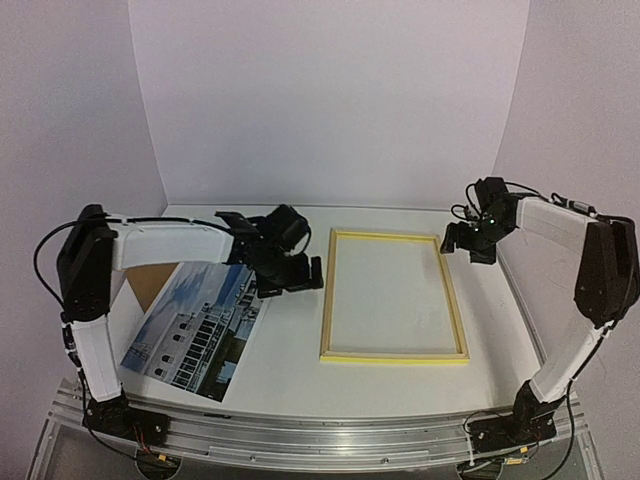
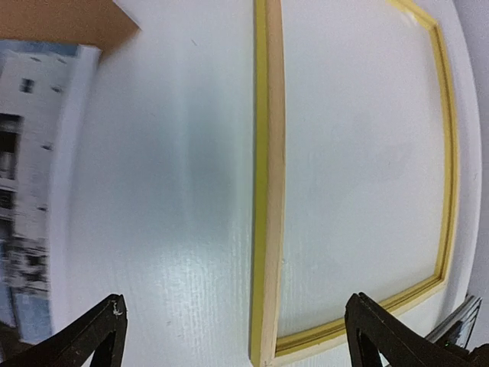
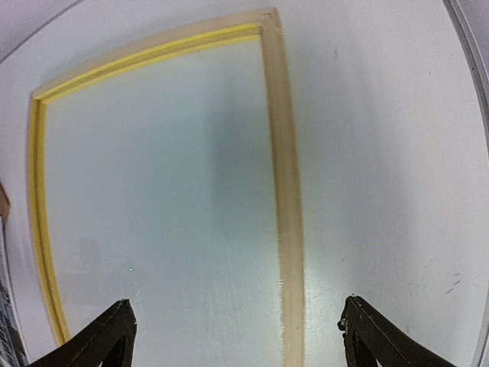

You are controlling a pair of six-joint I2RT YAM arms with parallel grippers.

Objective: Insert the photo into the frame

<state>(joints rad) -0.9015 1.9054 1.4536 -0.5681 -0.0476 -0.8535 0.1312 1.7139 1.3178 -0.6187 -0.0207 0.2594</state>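
Observation:
The yellow-bordered frame (image 1: 394,296) lies flat mid-table, pale wood side up. It also shows in the left wrist view (image 2: 269,191) and the right wrist view (image 3: 281,176). The photo (image 1: 197,328) of a white building under blue sky lies flat at the left, and its edge shows in the left wrist view (image 2: 27,191). My left gripper (image 1: 292,276) is open and empty, hovering over the frame's left rail, between photo and frame. My right gripper (image 1: 466,245) is open and empty above the frame's far right corner.
A brown backing board (image 1: 150,285) lies partly under the photo's far edge; its corner shows in the left wrist view (image 2: 65,21). White walls close the back and sides. A metal rail (image 1: 320,440) runs along the near table edge.

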